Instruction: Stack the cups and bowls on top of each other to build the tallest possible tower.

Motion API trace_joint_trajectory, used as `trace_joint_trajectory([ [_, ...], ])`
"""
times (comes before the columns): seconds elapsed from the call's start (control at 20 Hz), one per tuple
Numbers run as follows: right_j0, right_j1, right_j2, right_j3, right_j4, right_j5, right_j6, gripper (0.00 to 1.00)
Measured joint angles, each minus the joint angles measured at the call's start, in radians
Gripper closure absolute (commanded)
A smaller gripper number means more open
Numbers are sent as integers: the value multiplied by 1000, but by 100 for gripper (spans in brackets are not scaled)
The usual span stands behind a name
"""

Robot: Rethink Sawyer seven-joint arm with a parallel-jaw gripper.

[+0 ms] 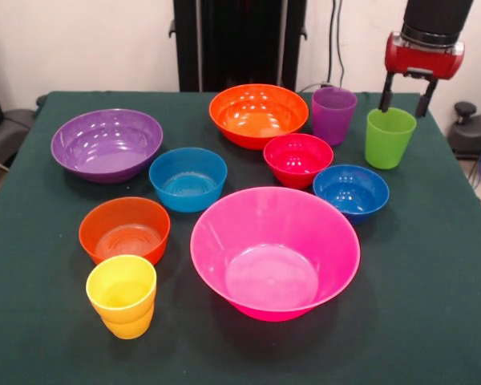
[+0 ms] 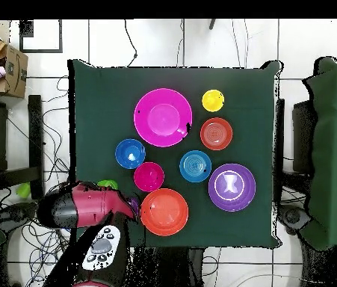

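- Green table (image 1: 433, 305) seen from the front; nothing is stacked, and every cup and bowl stands upright and separate.
- At 9 o'clock: big purple bowl (image 1: 107, 144). Toward 7 o'clock: small orange bowl (image 1: 124, 230), with the yellow cup (image 1: 122, 296) just in front of it.
- Left of centre: light blue bowl (image 1: 187, 178).
- At 6 o'clock, nearest the camera: big pink bowl (image 1: 274, 252).
- At 12 o'clock: big orange bowl (image 1: 258, 115). Red bowl (image 1: 297, 159) sits just in front of it.
- Dark blue bowl (image 1: 351, 191) lies right of centre.
- At 1 o'clock: purple cup (image 1: 333, 115).
- At 2 o'clock: lime green cup (image 1: 390, 137).
- Hand (image 1: 404, 97) hangs directly above the lime green cup's far rim, two black fingers (image 1: 386, 96) spread apart, holding nothing.
- In the overhead view the arm hides most of the lime green and purple cups.
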Motion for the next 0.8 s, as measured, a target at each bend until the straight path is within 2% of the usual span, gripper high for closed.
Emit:
trace_joint_trajectory([
  [0.8, 108, 10, -17, 0, 34, -10, 64, 0],
])
